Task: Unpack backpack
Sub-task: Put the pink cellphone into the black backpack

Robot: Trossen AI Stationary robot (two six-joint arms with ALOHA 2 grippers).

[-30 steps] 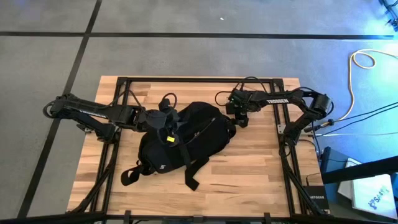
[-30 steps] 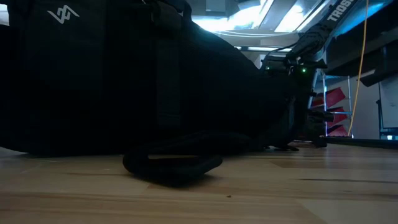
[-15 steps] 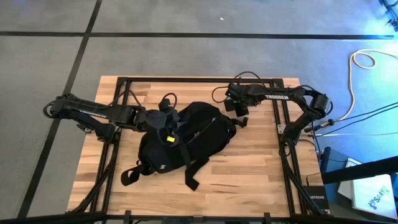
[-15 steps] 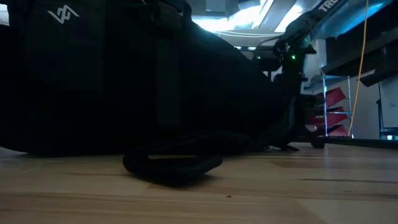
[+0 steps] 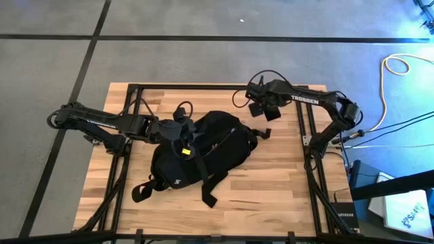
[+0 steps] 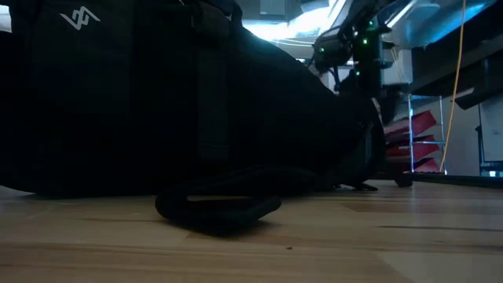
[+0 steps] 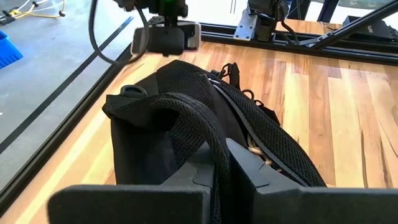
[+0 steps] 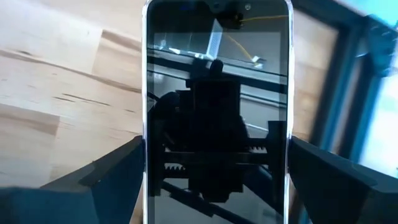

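Note:
The black backpack (image 5: 196,154) lies on its side in the middle of the wooden table; it fills the left of the low view (image 6: 157,102), and one strap loop (image 6: 218,206) rests on the boards in front. My left gripper (image 5: 175,134) is at the backpack's left end, shut on a mesh strap (image 7: 186,115). My right gripper (image 5: 264,108) hangs in the air beyond the backpack's far right end, shut on a flat black phone (image 8: 217,93). The left wrist view shows this phone (image 7: 166,38) farther off, above the table. My left gripper has the backpack's padded mesh strap (image 7: 219,163) pinched between its two fingers, coming level from the table's left. The strap arches up out of the hold; the backpack's body stays on the table. My right gripper pinches the phone by its two long edges, one finger (image 8: 118,169) on each side, the fingers lying along the phone. The glossy screen (image 8: 217,130) faces the wrist camera. The phone is lifted clear of the table and the backpack.
A black metal frame (image 5: 217,87) runs around the tabletop, with rails on the left and right. Bare boards (image 5: 285,176) lie on the near right side. Cables and equipment (image 5: 400,203) sit on the floor right of the table.
My right gripper has risen and moved toward the table's far edge, away from the backpack's right end, turning as it went and carrying the phone with it. The backpack and my left gripper have kept still.

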